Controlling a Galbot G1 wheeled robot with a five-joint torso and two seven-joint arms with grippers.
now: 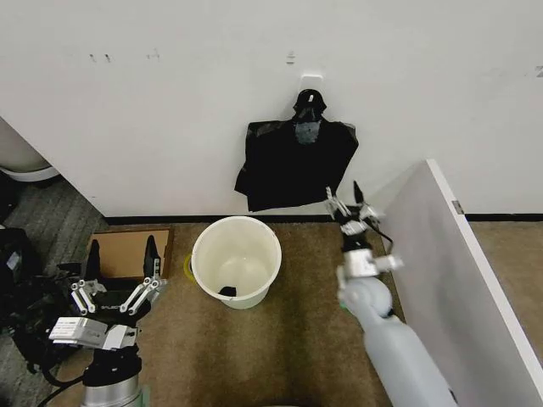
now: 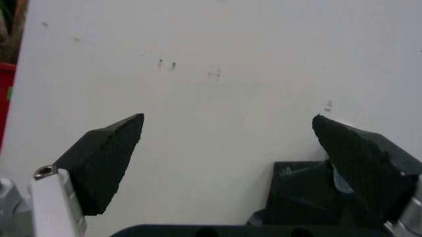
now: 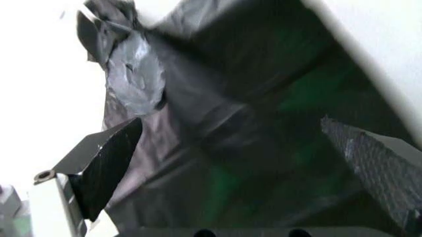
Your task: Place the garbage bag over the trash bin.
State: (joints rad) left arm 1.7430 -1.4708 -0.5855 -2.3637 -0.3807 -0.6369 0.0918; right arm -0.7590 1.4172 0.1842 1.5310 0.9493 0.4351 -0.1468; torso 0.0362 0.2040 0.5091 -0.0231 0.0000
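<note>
Bag (image 1: 295, 165) hangs on the wall behind the bin (image 1: 237, 260), ungrabbed; bin unlined. Right gripper (image 1: 349, 210), jaws spread, sits just beside the bag; left gripper (image 1: 117, 288), spread, waits left of bin.

Head camera looks down and forward at the floor and far wall, from well back. Left wrist camera faces the wall between its open hand (image 2: 228, 133). Right wrist camera sits close on the garbage bag (image 3: 218, 123), shared with the head and left wrist views.
</note>
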